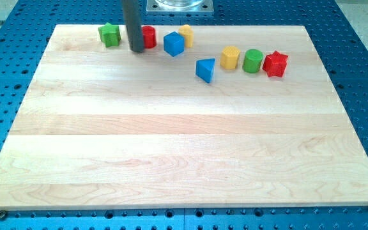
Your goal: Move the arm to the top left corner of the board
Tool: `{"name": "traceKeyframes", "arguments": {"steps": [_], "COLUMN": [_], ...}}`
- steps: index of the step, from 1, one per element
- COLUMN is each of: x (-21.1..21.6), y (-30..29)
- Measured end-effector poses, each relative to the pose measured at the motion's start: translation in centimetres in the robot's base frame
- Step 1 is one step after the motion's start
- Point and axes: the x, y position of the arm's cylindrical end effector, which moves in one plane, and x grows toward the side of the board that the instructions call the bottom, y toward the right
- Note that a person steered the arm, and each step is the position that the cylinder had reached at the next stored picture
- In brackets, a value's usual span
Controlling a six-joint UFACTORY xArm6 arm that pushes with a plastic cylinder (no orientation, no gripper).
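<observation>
The wooden board lies on a blue perforated worktop, and its far left corner sits just left of the first block.

Furthest left, near the far edge, stands a green block with a notched, star-like outline. Just right of it my rod comes down from the view's top, where it is cut off, and my tip rests on the board between the green block and a red block. The rod hides the red cylinder's left part, so I cannot make out whether my tip touches it. I carry no gripper, so there is nothing to be clenched or released.

Next comes a blue cube, close to the red block, and just behind it a yellow block, partly hidden by the cube, its shape unclear.

Further right and a little nearer sits a blue triangular block, apart from the others. Then a row: a yellow block that looks hexagonal, a green cylinder just beside it, and a red star-like block close against the cylinder; whether they touch I cannot tell.
</observation>
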Motion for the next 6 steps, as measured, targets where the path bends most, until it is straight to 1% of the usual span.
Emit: {"name": "traceKeyframes", "arguments": {"steps": [1,2,3,4,5,6], "x": [1.9,5.1,4.2,3.5,-1.4,-6.0], "y": [-4.0,-13.0,-20.7,-22.1,-22.0,-20.6]}}
